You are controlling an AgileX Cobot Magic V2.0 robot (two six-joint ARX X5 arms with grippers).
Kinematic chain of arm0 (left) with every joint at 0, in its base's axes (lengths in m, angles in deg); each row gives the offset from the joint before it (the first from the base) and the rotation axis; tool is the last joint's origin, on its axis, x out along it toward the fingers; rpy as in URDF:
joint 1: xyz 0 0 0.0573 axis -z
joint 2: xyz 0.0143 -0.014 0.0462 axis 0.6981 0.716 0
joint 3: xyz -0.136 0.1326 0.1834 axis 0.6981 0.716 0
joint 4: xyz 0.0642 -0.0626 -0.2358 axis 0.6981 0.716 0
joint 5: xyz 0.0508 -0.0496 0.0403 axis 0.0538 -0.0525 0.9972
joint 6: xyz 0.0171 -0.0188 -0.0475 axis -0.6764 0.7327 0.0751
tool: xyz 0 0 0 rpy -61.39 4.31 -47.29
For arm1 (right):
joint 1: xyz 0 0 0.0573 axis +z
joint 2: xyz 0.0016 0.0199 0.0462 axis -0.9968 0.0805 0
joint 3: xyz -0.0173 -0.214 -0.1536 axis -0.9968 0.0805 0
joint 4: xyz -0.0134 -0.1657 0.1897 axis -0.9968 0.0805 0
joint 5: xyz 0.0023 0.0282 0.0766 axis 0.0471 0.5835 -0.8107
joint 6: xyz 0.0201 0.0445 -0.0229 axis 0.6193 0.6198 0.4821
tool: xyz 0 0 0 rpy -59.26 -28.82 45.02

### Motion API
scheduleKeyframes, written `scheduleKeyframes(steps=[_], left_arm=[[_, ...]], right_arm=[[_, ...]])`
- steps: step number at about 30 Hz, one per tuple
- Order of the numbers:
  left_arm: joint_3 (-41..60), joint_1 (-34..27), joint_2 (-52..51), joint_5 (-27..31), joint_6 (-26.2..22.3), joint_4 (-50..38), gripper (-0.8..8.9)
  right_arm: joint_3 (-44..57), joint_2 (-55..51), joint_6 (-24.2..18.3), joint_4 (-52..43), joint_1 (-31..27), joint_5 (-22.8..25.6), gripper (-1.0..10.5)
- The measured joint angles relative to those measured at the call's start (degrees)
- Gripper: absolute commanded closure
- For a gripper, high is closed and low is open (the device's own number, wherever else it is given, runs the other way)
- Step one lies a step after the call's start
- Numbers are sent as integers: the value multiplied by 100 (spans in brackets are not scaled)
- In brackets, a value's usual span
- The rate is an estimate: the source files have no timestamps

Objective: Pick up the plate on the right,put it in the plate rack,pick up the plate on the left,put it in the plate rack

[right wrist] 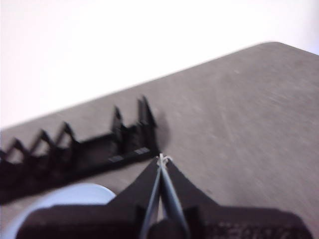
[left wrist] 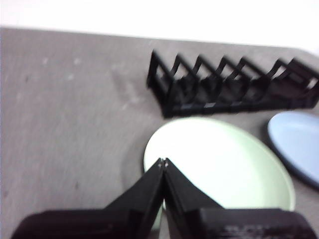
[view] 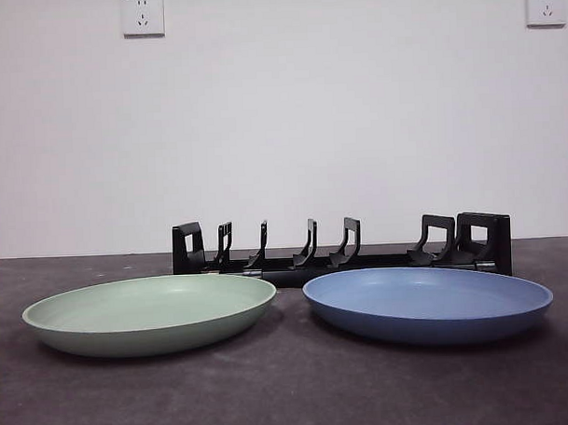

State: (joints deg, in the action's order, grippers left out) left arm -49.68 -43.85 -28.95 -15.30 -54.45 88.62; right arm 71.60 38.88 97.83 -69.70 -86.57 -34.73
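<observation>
A pale green plate (view: 152, 312) lies flat on the table at the left, and a blue plate (view: 427, 301) lies flat at the right. Behind them stands the long black plate rack (view: 341, 248), its prong slots holding nothing. My left gripper (left wrist: 163, 162) is shut with nothing in it and hangs above the green plate (left wrist: 219, 159), near its rim; the rack (left wrist: 234, 84) and the blue plate (left wrist: 296, 142) lie beyond. My right gripper (right wrist: 162, 158) is shut too, up above the table near one end of the rack (right wrist: 75, 152), with a bit of the blue plate (right wrist: 79, 194) beside its jaws.
The table (view: 290, 399) is dark grey, with a white wall behind it carrying two sockets (view: 143, 14). Neither arm shows in the front view.
</observation>
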Motion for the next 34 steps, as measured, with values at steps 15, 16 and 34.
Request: scheduleKeyframes(steps=[15, 16, 34], left_arm=[[-2498, 0, 1475, -1410, -166, 1838, 820], [-2643, 0, 1563, -1497, -229, 2048, 820], [-4697, 382, 2490, -1749, -1316, 4323, 680]], right_arm=[[-3171, 2380, -428, 2264, 0, -1794, 957], [-3388, 2544, -557, 2533, 0, -1864, 957], [-5495, 3971, -2046, 5206, 0, -2277, 846]])
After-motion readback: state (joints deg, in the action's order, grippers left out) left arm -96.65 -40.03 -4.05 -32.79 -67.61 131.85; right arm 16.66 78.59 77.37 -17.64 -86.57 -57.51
